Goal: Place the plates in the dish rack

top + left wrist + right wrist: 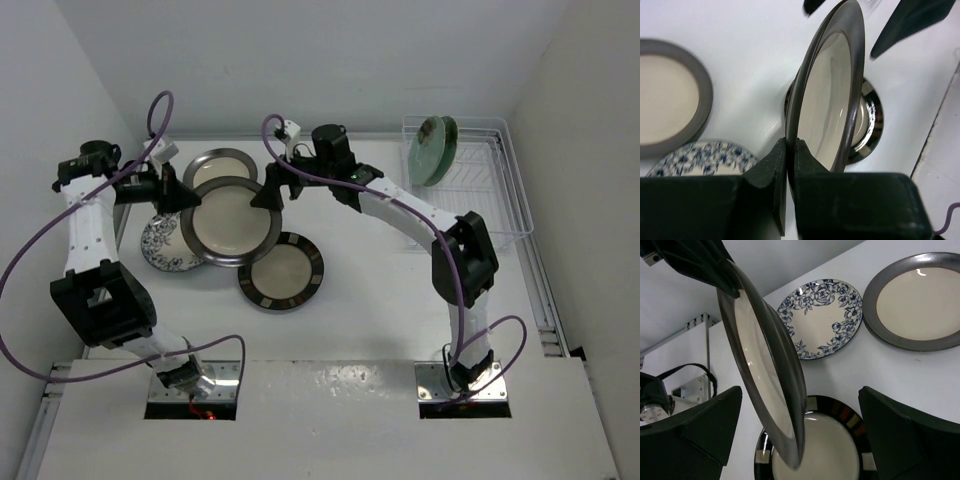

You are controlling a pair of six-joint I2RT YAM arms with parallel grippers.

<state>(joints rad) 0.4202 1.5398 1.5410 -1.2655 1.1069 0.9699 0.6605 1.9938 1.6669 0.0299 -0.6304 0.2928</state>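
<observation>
from above, the cream plate with dark rim (232,222) seems to lie flat over the others, but my left wrist view shows it tipped up on edge, its rim pinched between the pressed fingers of my left gripper (790,150). my right wrist view shows my right gripper (800,440) spread wide, one finger on either side of that plate. only the top view shows the dish rack (505,215) at the table's (380,290) far right corner, with two mint green plates (432,150) standing in it. the floral plate (822,317), second cream plate (917,300) and striped plate (825,455) lie flat toward the far left.
</observation>
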